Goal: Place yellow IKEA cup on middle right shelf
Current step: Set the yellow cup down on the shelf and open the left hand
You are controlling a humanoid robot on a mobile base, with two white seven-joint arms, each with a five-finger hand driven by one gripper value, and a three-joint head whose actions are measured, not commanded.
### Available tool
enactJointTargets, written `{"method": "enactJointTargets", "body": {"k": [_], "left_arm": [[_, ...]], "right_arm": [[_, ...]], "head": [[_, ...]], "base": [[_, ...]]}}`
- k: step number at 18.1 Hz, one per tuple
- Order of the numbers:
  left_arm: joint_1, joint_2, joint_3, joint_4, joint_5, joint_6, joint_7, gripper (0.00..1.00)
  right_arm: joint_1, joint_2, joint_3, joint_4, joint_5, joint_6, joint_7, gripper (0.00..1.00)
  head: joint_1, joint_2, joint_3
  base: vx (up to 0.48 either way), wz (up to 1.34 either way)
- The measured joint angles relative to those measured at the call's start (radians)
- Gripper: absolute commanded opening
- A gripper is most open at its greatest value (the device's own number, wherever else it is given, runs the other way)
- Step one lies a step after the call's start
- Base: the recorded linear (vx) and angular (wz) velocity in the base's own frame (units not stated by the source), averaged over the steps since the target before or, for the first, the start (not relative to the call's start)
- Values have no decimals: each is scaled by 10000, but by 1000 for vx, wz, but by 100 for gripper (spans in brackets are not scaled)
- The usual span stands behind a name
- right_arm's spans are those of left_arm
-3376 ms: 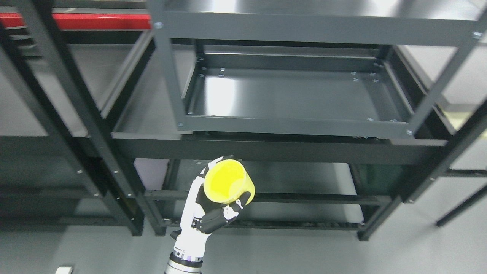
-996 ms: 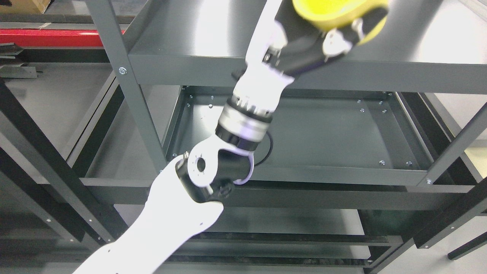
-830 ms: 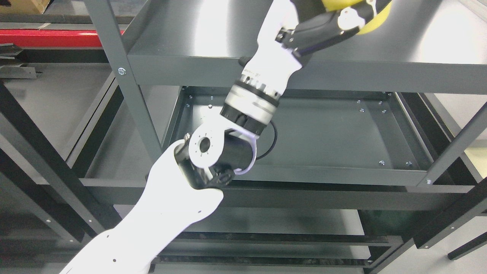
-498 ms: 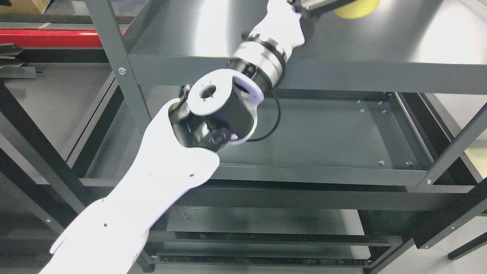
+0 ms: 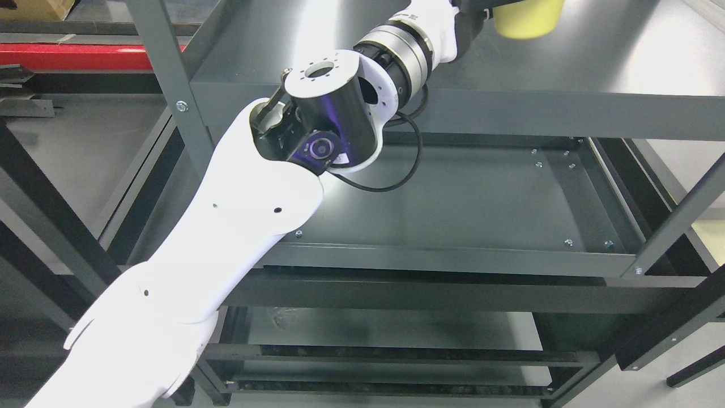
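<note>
Yellow cup point(image 5: 528, 20): plain matte yellow, only the lower body in view at the top edge of the head view, cut off above; no logo or print legible on it. It sits on or just above the grey shelf point(image 5: 595, 73), toward that shelf's far side, beside the wrist end of the left arm point(image 5: 238, 209), which comes in from the lower left. The hand itself lies almost wholly beyond the top edge, so finger state cannot be told.
</note>
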Motion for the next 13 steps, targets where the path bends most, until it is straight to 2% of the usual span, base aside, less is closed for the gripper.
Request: {"method": "enactJointTargets", "body": {"k": [1, 4, 6, 9, 13], "left_arm": [[-35, 0, -6, 81, -25, 265, 0, 56], [-113, 0, -24, 284, -95, 916, -8, 70], [-135, 0, -27, 381, -147, 1095, -33, 76], [-166, 0, -31, 478, -284, 1226, -108, 90], [-196, 0, -32, 548, -618, 1255, -147, 98]], "right_arm": [[0, 0, 0, 0, 0, 0, -2, 99], [0, 0, 0, 0, 0, 0, -4, 99], [0, 0, 0, 0, 0, 0, -4, 99], [0, 0, 0, 0, 0, 0, -4, 99], [0, 0, 0, 0, 0, 0, -7, 99]], "head": [[0, 0, 0], [0, 0, 0], [0, 0, 0], [0, 0, 0], [0, 0, 0]], "base": [[0, 0], [0, 0], [0, 0], [0, 0], [0, 0]]}}
